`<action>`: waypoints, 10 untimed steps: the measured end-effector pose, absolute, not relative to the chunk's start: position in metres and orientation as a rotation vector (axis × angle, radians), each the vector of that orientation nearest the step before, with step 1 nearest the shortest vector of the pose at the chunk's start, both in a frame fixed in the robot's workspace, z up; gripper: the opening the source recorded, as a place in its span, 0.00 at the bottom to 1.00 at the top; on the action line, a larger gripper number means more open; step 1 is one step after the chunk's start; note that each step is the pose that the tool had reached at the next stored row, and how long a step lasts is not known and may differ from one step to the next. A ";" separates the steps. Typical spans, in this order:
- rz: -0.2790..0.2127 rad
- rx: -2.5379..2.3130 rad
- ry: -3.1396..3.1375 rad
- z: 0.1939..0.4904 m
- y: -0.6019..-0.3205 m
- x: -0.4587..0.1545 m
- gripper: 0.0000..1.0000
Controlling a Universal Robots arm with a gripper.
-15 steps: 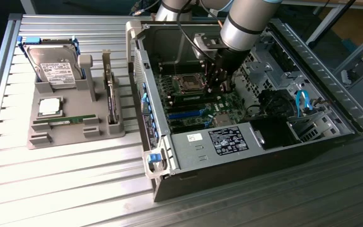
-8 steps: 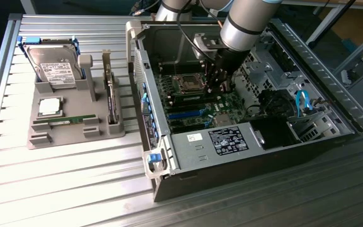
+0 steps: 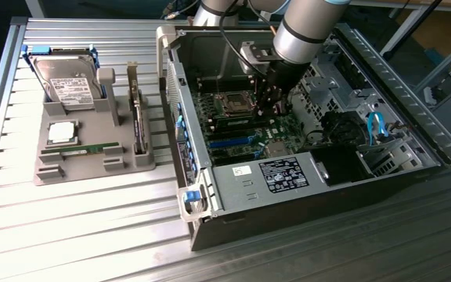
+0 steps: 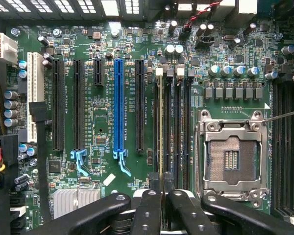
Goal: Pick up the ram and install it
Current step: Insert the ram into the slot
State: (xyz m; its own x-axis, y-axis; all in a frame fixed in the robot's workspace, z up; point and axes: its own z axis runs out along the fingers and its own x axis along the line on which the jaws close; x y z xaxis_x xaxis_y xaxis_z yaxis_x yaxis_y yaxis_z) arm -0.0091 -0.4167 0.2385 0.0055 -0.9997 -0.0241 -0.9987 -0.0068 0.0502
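Observation:
A thin ram (image 4: 160, 122) stands edge-on in the first memory slot beside the empty processor socket (image 4: 230, 159). It runs straight in between my black fingertips (image 4: 153, 196). My gripper (image 4: 161, 188) is shut on its near end. In the exterior view the gripper (image 3: 269, 111) reaches down into the open computer case (image 3: 202, 176), just over the memory slots by the socket (image 3: 235, 104). Another green ram stick (image 3: 80, 150) lies in the grey fixture (image 3: 92, 170) on the exterior view's left.
The fixture also carries a hard drive (image 3: 69, 82), a square silver processor (image 3: 61, 132) and an upright dark card (image 3: 137, 120). Inside the case are a labelled power supply (image 3: 288, 173), blue cables (image 3: 376, 126) and a blue expansion slot (image 4: 118, 103).

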 end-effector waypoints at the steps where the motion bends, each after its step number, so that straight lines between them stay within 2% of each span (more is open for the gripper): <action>1: -0.082 2.214 -2.201 0.238 -0.417 -0.009 0.12; 10: -0.082 2.214 -2.201 0.241 -0.417 -0.009 0.12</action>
State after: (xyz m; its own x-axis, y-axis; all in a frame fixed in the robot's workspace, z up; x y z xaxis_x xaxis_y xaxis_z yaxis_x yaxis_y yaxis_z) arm -0.0093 -0.4167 0.2407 0.0055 -0.9997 -0.0241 -0.9987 -0.0067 0.0501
